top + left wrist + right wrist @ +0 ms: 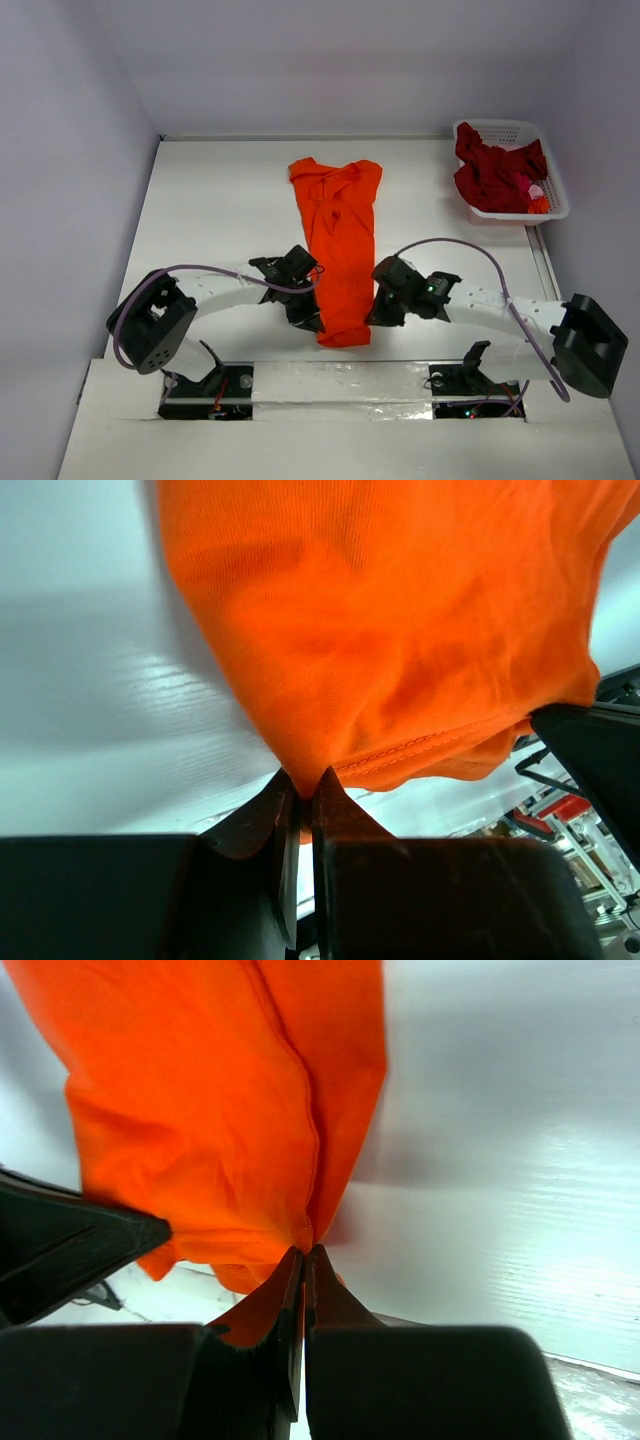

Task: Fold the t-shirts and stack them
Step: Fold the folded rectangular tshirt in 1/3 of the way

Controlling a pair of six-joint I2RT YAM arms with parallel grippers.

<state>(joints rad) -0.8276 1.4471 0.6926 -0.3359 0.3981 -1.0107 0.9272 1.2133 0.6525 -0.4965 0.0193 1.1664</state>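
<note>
On table (200, 200), left end effector (305, 783) and right end effector (304, 1255) pinch orange t-shirt (338, 240).

- left arm (215, 290): elbow swung out to the left, forearm reaching in toward the middle.
- left pincer (303, 308): low, jaws pressed together on one edge of the orange t-shirt (340, 225).
- right arm (500, 305): mirrored, elbow out to the right, forearm reaching inward.
- right pincer (385, 305): low, jaws pressed together on the shirt's opposite edge.
- Both pincers: about level, facing each other.
</note>
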